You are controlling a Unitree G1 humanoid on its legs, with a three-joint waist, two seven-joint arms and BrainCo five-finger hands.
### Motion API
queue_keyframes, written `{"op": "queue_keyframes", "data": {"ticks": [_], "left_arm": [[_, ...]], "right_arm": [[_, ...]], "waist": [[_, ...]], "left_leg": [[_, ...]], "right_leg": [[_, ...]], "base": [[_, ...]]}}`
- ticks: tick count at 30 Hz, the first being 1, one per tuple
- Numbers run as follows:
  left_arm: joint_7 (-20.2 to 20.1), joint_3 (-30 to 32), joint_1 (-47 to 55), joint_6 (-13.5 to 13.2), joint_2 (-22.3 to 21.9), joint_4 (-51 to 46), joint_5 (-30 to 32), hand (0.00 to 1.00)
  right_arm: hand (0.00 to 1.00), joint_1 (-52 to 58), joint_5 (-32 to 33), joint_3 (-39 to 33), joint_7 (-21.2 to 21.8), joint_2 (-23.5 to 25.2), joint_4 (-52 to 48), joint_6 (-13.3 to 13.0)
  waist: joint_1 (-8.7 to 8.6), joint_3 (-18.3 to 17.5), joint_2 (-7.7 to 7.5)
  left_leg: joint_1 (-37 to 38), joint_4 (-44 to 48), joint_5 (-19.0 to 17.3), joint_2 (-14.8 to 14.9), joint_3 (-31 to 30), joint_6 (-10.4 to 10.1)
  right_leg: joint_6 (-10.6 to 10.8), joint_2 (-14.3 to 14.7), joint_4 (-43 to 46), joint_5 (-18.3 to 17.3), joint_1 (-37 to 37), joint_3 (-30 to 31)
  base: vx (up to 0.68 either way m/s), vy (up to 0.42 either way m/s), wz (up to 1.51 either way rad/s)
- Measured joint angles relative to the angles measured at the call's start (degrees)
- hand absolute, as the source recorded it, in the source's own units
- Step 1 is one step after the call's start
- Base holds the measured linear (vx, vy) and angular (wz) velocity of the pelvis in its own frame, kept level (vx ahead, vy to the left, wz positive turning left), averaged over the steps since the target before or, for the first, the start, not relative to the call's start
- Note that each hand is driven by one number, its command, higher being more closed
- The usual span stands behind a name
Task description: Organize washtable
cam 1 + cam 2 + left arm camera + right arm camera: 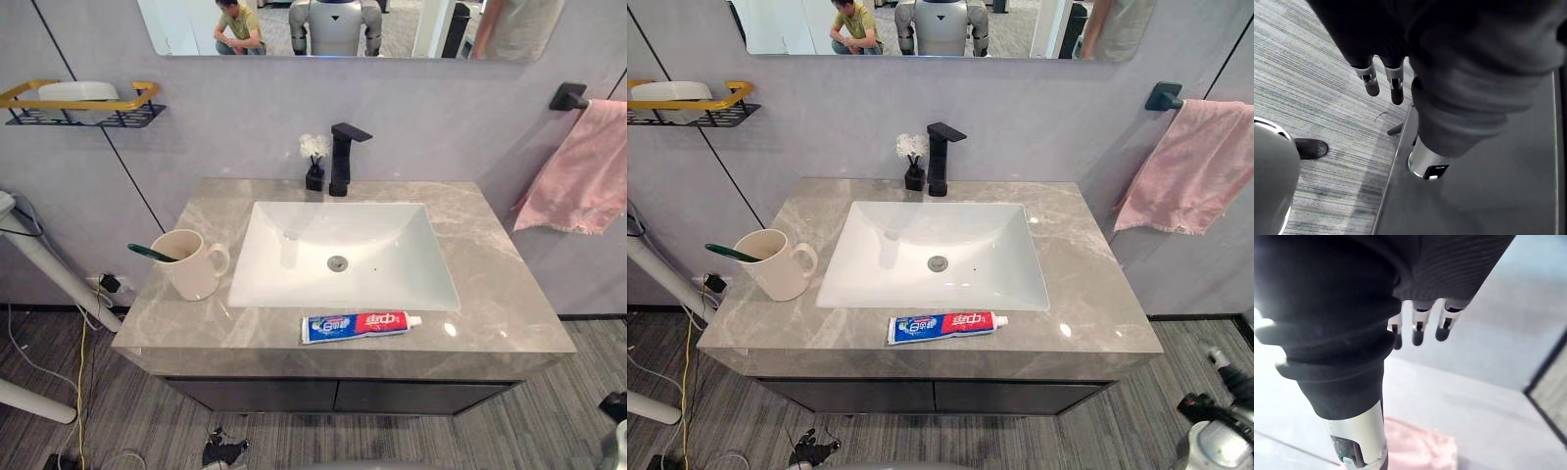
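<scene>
A cream mug (191, 264) stands on the left side of the grey marble washtable (490, 294), with a green toothbrush (152, 254) leaning out of it. A toothpaste tube (358, 324) lies flat along the front edge, in front of the white sink (284, 264). My left hand (1371, 81) hangs over striped floor beside a dark cabinet face, fingers straight and holding nothing. My right hand (1418, 330) is also open and empty, held up near the grey wall with pink towel (1420, 450) beneath it.
A black faucet (341, 157) and a small black vase of white flowers (314, 162) stand behind the sink. The pink towel (583, 171) hangs from a bar on the right wall. A gold-railed shelf (78, 103) with a white dish hangs on the left wall. A dark shoe (1310, 148) rests on the floor.
</scene>
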Motion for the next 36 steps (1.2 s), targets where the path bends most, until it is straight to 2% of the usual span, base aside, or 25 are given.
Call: {"op": "queue_keyframes", "data": {"ticks": [3, 6, 10, 11, 12, 16, 19, 21, 25, 29, 36], "left_arm": [[-0.2, -3.2, 0.2, 0.0, 1.1, 0.2, 0.1, 0.00], [-1.2, -6.8, 0.1, -0.2, 3.2, 0.8, 0.1, 0.00], [-1.6, -10.9, -0.7, -0.8, 4.8, 1.0, 0.1, 0.00], [-1.8, -11.5, -0.9, -0.8, 4.9, 1.0, 0.1, 0.00], [-2.4, -12.3, -1.4, -0.8, 5.0, 1.0, 0.1, 0.00], [-2.7, -13.4, -1.6, -2.1, 5.1, 0.9, 0.0, 0.00], [-3.0, -13.8, -1.9, -2.3, 5.1, 1.0, 0.0, 0.00], [-3.9, -14.1, -2.3, -2.6, 5.1, 1.2, 0.0, 0.00], [-4.1, -16.1, -3.6, -3.0, 5.7, 2.2, 0.0, 0.00], [-5.0, -17.8, -4.5, -3.1, 6.7, 2.3, 0.0, 0.00], [-5.0, -20.2, -5.7, -3.1, 7.2, 3.6, 0.0, 0.00]], "right_arm": [[0.00, -1.9, -1.9, 1.8, 0.2, -3.1, -2.5, -0.6], [0.00, -5.9, -2.5, 8.8, 2.0, -7.0, -2.6, -2.0], [0.00, -9.7, -1.7, 23.7, 8.7, -12.3, -2.6, -5.7], [0.00, -10.2, -1.7, 25.6, 9.7, -12.7, -2.6, -5.9], [0.00, -10.7, -1.2, 30.0, 12.6, -13.5, -2.6, -6.7], [0.00, -11.1, 0.7, 41.3, 19.2, -16.2, -2.9, -8.0], [0.00, -11.0, 1.5, 46.5, 23.2, -16.8, -2.9, -8.0], [0.00, -11.1, 1.5, 50.7, 25.5, -19.2, -2.9, -8.1], [0.00, -11.5, -2.6, 59.4, 27.9, -24.3, -2.9, -8.9], [0.00, -12.7, -7.2, 64.9, 28.9, -26.4, -2.9, -10.3], [0.00, -14.7, -12.0, 69.0, 28.6, -28.5, -3.4, -10.5]], "waist": [[-0.29, -0.8, -0.53], [-1.09, -1.2, -1.13], [-0.68, -1.1, -1.54], [-0.59, -1.0, -1.56], [0.58, -0.7, -1.54], [0.91, 0.2, -1.08], [1.12, 0.8, -0.51], [1.61, 1.6, -0.47], [1.86, 2.1, -0.67], [1.96, 3.0, -1.56], [1.91, 3.3, -1.33]], "left_leg": [[-0.5, 0.2, 0.2, -0.5, -1.5, 0.3], [-1.6, 1.4, 0.1, -0.6, -4.1, 0.5], [-3.9, 3.3, -0.3, -0.6, -8.2, 0.7], [-4.2, 3.6, -0.3, -0.6, -8.5, 0.7], [-4.8, 4.7, -0.6, -0.5, -8.8, 0.7], [-6.4, 6.3, -0.8, -0.8, -10.7, 0.9], [-7.3, 7.1, -0.8, -1.0, -11.7, 0.9], [-7.4, 7.2, -0.8, -1.3, -12.2, 0.9], [-8.2, 7.6, -0.8, -1.5, -13.7, 0.9], [-9.2, 8.3, -0.9, -1.6, -14.9, 1.0], [-9.3, 8.3, -0.9, -1.6, -14.9, 1.0]], "right_leg": [[0.0, -0.1, -0.2, 0.0, 0.0, -0.3], [0.1, -0.2, -0.5, 0.1, 0.0, -0.9], [0.0, -0.2, -0.6, 0.2, 0.0, -3.1], [0.0, -0.2, -0.6, 0.2, 0.0, -3.3], [-0.1, -0.2, -0.6, 0.2, 0.0, -3.4], [-0.2, -0.4, -0.5, 0.3, 0.1, -5.0], [-0.2, -0.7, -0.5, 0.3, 0.1, -5.9], [-0.1, -0.8, -0.6, 0.5, 0.1, -6.1], [-0.1, -0.9, -0.7, 0.5, 0.1, -6.8], [-0.1, -0.7, -1.6, 1.0, 0.1, -7.6], [-0.1, -0.8, -1.6, 1.1, 0.1, -7.6]], "base": [[0.03, -0.016, 0.07], [0.03, -0.022, 0.13], [-0.02, -0.035, 0.27], [-0.05, -0.022, 0.22], [-0.04, -0.010, 0.14], [-0.06, -0.010, 0.21], [-0.06, -0.004, 0.18], [-0.04, 0.006, 0.05], [-0.01, 0.001, 0.10], [-0.01, -0.011, 0.09], [0.00, 0.000, 0.00]]}}
